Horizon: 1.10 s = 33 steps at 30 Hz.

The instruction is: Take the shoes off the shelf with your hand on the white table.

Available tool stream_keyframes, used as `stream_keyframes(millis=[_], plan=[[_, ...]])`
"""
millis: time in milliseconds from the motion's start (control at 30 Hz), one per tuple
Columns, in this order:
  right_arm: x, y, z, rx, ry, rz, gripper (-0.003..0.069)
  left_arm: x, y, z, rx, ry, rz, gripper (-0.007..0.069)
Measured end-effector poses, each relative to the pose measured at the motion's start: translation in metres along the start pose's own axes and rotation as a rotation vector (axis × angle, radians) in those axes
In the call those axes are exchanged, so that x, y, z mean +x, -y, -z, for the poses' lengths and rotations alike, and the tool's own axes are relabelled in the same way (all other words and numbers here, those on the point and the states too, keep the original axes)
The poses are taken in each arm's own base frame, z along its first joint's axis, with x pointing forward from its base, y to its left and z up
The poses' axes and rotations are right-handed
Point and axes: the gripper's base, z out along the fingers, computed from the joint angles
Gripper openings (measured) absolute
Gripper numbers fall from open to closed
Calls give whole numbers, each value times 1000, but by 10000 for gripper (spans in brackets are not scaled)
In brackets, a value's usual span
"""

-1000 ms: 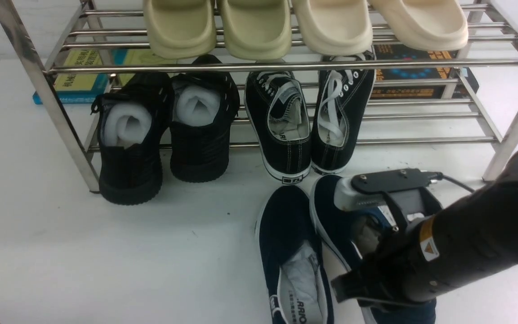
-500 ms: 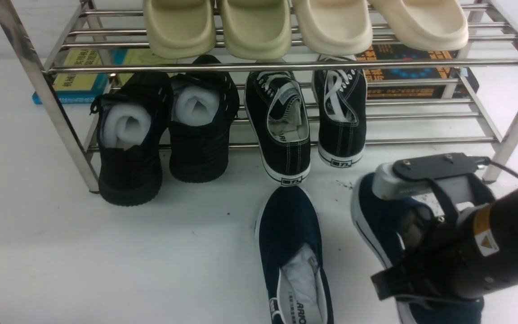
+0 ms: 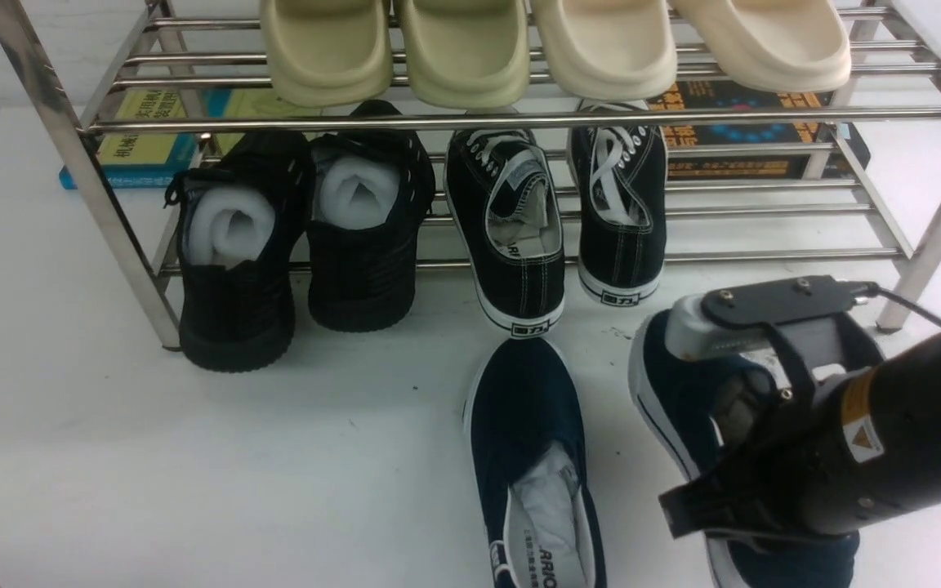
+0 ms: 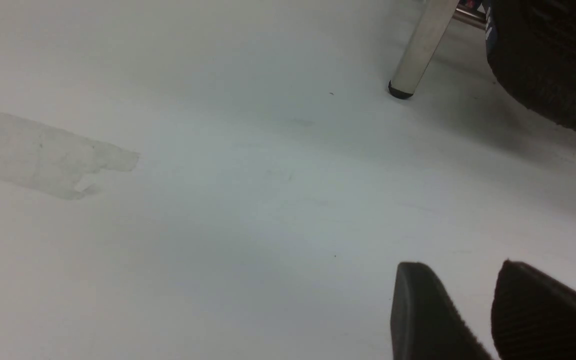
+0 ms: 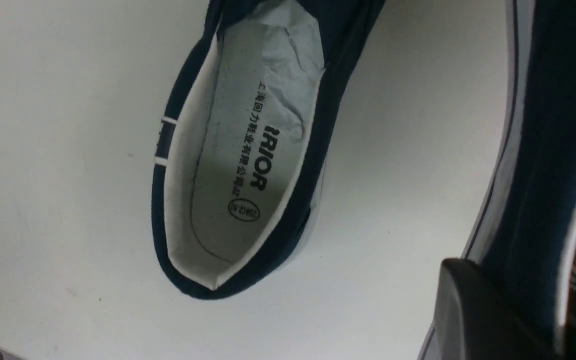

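We saw the left shoe [image 3: 526,425] flat on the table [image 3: 193,457], off the shelf [image 3: 519,120]. Its toe pointed at the shelf and sat right at a sneaker's heel; we couldn't tell if they touched. Paper stuffing and a printed white insole showed in its opening. The right shoe [image 3: 673,392] was beside it on the right, bare table between them, toe angled slightly left toward the shelf. The arm covered its heel half, so we couldn't tell if the sole was fully down. The right gripper [image 5: 548,310] was down at that shoe's opening, jaws pinching its side wall. In the right wrist view one black finger [image 5: 488,310] lay against the outside of the wall, by the white sole stripe; the other finger showed partly, inside the shoe. On the lower tier, two black shoes [image 3: 234,245] with white foam rolls sat on the left and two lace-up sneakers [image 3: 519,237] in the middle, heels past the front bar. The top tier carried four cream slippers [image 3: 470,49]. Books [image 3: 144,139] lay on the table behind the shelf. The left gripper [image 4: 480,295] was low over bare table, jaws a little apart with nothing between them, near a shelf leg [image 4: 418,55] and one black shoe's heel.
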Motion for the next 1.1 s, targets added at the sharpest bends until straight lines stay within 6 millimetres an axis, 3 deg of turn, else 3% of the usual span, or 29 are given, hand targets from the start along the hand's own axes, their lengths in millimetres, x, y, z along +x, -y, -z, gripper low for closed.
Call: stream_keyframes(millis=[600, 1100], plan=[[-7, -2, -67, 44, -88, -32, 59, 0, 0, 0, 0, 0, 0, 242], [-12, -6, -73, -10, -44, -84, 73, 0, 0, 0, 0, 0, 0, 242]])
